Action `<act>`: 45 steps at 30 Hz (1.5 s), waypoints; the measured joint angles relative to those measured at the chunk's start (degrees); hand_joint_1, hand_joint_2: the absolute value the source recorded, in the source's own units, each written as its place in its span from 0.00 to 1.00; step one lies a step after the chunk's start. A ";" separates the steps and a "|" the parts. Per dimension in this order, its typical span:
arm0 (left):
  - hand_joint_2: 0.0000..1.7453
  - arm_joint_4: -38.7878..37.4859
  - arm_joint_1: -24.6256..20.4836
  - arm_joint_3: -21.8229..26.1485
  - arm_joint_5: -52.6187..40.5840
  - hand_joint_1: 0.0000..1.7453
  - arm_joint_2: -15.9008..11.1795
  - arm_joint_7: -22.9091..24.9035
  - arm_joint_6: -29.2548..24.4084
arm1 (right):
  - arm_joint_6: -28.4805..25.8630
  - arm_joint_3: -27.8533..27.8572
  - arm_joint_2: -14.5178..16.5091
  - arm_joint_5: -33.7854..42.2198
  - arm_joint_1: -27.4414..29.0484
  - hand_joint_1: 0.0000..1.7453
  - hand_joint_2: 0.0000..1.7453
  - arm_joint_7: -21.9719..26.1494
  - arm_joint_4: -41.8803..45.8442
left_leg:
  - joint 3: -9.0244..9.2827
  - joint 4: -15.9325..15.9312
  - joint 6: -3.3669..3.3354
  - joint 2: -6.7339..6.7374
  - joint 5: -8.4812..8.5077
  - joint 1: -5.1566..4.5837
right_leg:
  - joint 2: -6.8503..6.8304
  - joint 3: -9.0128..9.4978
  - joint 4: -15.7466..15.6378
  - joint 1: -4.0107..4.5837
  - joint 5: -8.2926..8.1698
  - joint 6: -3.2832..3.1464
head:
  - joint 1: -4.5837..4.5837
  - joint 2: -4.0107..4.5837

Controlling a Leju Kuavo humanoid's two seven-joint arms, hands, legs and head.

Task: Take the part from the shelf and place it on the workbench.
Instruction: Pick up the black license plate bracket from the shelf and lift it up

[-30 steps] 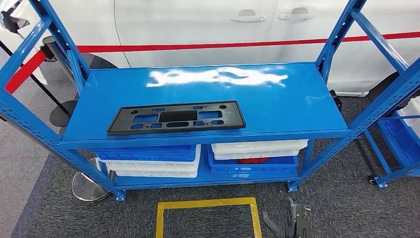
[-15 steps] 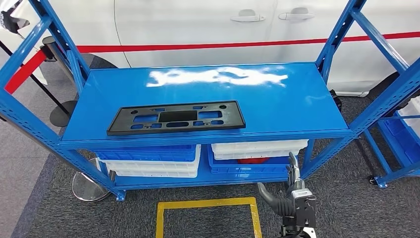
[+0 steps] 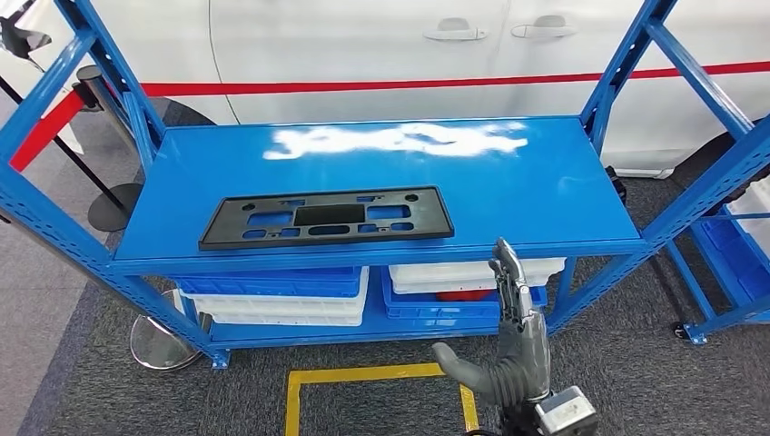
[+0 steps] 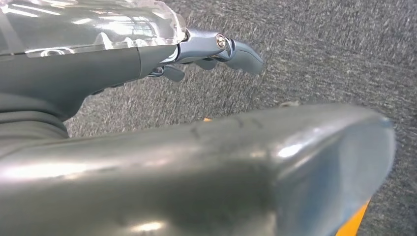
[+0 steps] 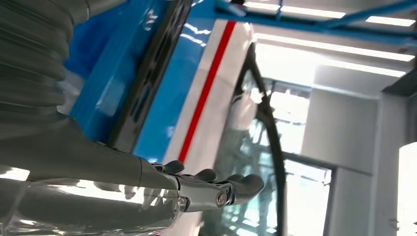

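Note:
The part is a flat black panel [image 3: 325, 218] with several cut-outs, lying near the front left of the blue shelf top [image 3: 508, 182]. My right hand [image 3: 508, 336] is raised in front of the shelf's front edge, to the right of the panel and below it, fingers stretched upward, thumb out to the side, holding nothing. In the right wrist view the right hand [image 5: 196, 189] is spread, with the panel [image 5: 152, 73] edge-on beyond it. My left hand [image 4: 206, 49] hangs over grey carpet and holds nothing.
White and blue bins [image 3: 272, 291] [image 3: 468, 282] fill the lower shelf. Yellow tape [image 3: 381, 374] marks a square on the carpet in front. A white car [image 3: 363, 45] stands behind the rack. A stanchion base [image 3: 159, 343] sits at the lower left, and another blue rack [image 3: 726, 236] at the right.
My right hand has risen from the bottom edge of the head view to the height of the shelf's front edge, with its fingers stretching out. The panel has not moved.

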State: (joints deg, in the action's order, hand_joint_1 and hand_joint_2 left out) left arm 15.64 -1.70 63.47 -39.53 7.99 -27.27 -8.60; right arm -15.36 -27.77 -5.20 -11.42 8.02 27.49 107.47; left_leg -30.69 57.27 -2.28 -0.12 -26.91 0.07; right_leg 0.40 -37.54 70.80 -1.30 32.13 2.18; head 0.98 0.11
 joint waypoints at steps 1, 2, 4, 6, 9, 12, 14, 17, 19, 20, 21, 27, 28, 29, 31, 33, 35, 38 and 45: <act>0.00 -0.13 -0.02 0.57 -0.53 0.00 0.13 -0.14 -0.01 | 0.67 -1.10 -0.30 -0.71 -0.11 0.00 1.00 -0.35 1.36 | 0.22 0.18 0.27 -0.02 -0.30 0.06 | -0.17 1.49 -3.88 -0.13 -2.39 0.01 | -0.01 0.00; 0.00 -0.22 -0.05 1.11 -1.05 0.00 0.23 -0.27 -0.02 | 1.07 -2.17 -0.56 -1.77 -0.26 0.00 1.00 -0.75 2.50 | 0.30 0.46 0.61 -0.04 -0.65 0.01 | -0.33 2.99 -7.47 -0.10 -4.05 -0.04 | -0.03 0.00; 0.00 -0.34 -0.18 1.88 -1.90 0.00 0.35 -0.51 -0.07 | 0.96 -3.91 -0.77 -4.74 -0.48 0.00 1.00 -1.53 4.11 | 0.23 0.91 1.41 -0.07 -1.17 -0.10 | -0.43 4.48 -11.27 0.04 -5.17 -0.53 | -0.03 0.00; 0.00 -0.44 -0.35 2.27 -2.48 0.00 0.40 -0.68 -0.14 | -0.16 -4.91 -0.83 -8.34 -0.59 0.00 1.00 -2.21 5.05 | 0.21 0.94 2.13 -0.06 -1.32 -0.13 | -0.29 4.42 -11.36 0.25 -4.94 -1.32 | -0.04 0.00; 0.00 -0.52 -0.55 2.78 -3.12 0.00 0.44 -0.92 -0.20 | -2.49 -6.04 -0.86 -14.57 -0.99 0.00 1.00 -3.39 5.90 | -0.74 3.64 3.13 -0.03 -3.26 0.10 | -0.31 4.70 -11.78 0.09 -4.97 -2.40 | 0.00 0.00; 0.00 -0.65 -0.61 3.05 -3.72 0.00 0.43 -1.02 -0.21 | -4.60 -6.69 -0.86 -20.67 -1.30 0.00 1.00 -4.36 6.13 | -6.05 14.08 3.74 -0.04 -7.95 0.30 | -0.42 4.79 -11.82 0.13 -4.82 -2.93 | 0.07 0.00; 0.00 -0.74 -0.58 3.09 -4.18 0.00 0.42 -1.03 -0.21 | -6.15 -6.58 -0.76 -24.79 -1.34 0.00 1.00 -4.58 6.09 | -8.07 17.02 3.81 -0.04 -7.59 0.37 | -0.36 4.96 -11.80 0.17 -4.68 -2.99 | 0.08 0.00; 0.00 -0.80 -0.61 3.11 -4.97 0.00 0.41 -1.06 -0.23 | -8.39 -5.68 -0.12 -30.49 -1.49 0.00 1.00 -3.95 5.85 | -4.38 7.75 3.26 -0.06 -1.47 0.37 | -0.15 5.61 -11.79 0.19 -4.27 -2.69 | 0.06 0.00; 0.00 -0.80 -0.70 3.13 -5.54 0.00 0.39 -1.10 -0.26 | -9.76 -4.99 0.35 -34.34 -1.96 0.00 1.00 -3.32 5.20 | -2.21 2.52 2.68 -0.13 0.27 0.14 | -0.03 5.68 -11.71 0.33 -4.08 -2.17 | 0.03 0.00; 0.00 -0.80 -0.75 3.15 -5.83 0.00 0.37 -1.11 -0.28 | -10.39 -4.79 0.48 -36.31 -2.36 0.00 1.00 -3.16 4.63 | -1.99 1.82 2.41 -0.18 0.13 -0.01 | 0.00 5.62 -11.76 0.37 -4.11 -1.83 | 0.02 0.00; 0.00 -0.80 -0.79 3.15 -6.08 0.00 0.36 -1.12 -0.29 | -10.96 -4.74 0.53 -38.28 -2.85 0.00 1.00 -3.18 3.92 | -2.02 1.56 2.13 -0.21 0.17 -0.11 | 0.03 5.60 -11.87 0.41 -4.18 -1.46 | 0.01 0.00; 0.00 -0.80 -0.94 3.17 -7.07 0.00 0.31 -1.15 -0.32 | -12.72 -6.95 0.52 -44.53 -5.54 0.00 1.00 -5.73 0.88 | -1.50 0.36 0.52 -0.06 0.90 0.39 | -0.27 4.12 -8.34 0.41 -1.54 -0.48 | -0.10 0.00; 0.00 -0.80 -0.94 3.17 -7.07 0.00 0.31 -1.15 -0.32 | -12.72 -6.95 0.52 -44.53 -5.54 0.00 1.00 -5.73 0.88 | -1.50 0.36 0.52 -0.06 0.90 0.39 | -0.27 4.12 -8.34 0.41 -1.54 -0.48 | -0.10 0.00; 0.00 -0.80 -0.94 3.17 -7.07 0.00 0.31 -1.15 -0.32 | -12.72 -6.95 0.52 -44.53 -5.56 0.00 1.00 -5.74 0.88 | -1.50 0.36 0.51 -0.06 0.91 0.39 | -0.27 4.06 -8.22 0.41 -1.47 -0.47 | -0.10 0.00; 0.00 -0.80 -0.95 3.17 -7.11 0.00 0.31 -1.14 -0.32 | -12.76 -7.06 0.52 -44.64 -5.68 0.00 1.00 -5.87 0.79 | -1.51 0.36 0.48 -0.07 0.91 0.39 | -0.26 3.71 -7.56 0.41 -1.10 -0.46 | -0.11 0.00; 0.00 -0.80 -0.98 3.16 -7.23 0.00 0.27 -1.12 -0.31 | -13.00 -7.91 0.52 -45.38 -6.22 0.00 1.00 -6.93 -0.01 | -1.53 0.37 0.39 -0.07 0.88 0.29 | -0.26 1.60 -3.41 0.40 0.79 -0.39 | -0.11 0.00; 0.00 -0.81 -1.00 3.16 -7.69 0.00 0.23 -1.12 -0.30 | -13.68 -10.62 0.52 -47.45 -7.83 0.00 1.00 -10.34 -2.76 | -1.40 0.51 0.30 -0.12 0.68 0.06 | -0.27 -0.19 -0.74 0.44 0.46 -0.53 | -0.11 0.00; 0.00 -0.87 -1.08 3.16 -8.97 0.00 0.15 -1.12 -0.21 | -15.33 -17.32 0.54 -52.37 -11.91 0.00 1.00 -18.52 -9.80 | -1.14 0.84 1.19 -0.24 0.09 -0.29 | -0.31 3.83 -11.03 1.04 -5.56 -1.77 | -0.08 0.00; 0.00 -0.98 -1.25 3.15 -10.59 0.00 -0.43 -1.07 -0.10 | -17.38 -24.28 0.95 -58.52 -16.49 0.00 1.00 -26.81 -19.19 | -7.63 14.79 3.35 -0.20 -6.95 0.32 | -0.64 4.82 -13.12 0.35 -5.98 -3.09 | 0.16 0.00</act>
State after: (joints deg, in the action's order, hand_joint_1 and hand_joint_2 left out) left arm 14.65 -2.95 66.62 -50.12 7.56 -28.34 -8.70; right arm -32.74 -52.06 -4.25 -69.95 -8.48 0.68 88.27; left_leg -38.32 72.05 1.06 -0.32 -33.86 0.39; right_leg -0.24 -32.71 57.68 -0.96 26.15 -0.91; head 1.14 0.11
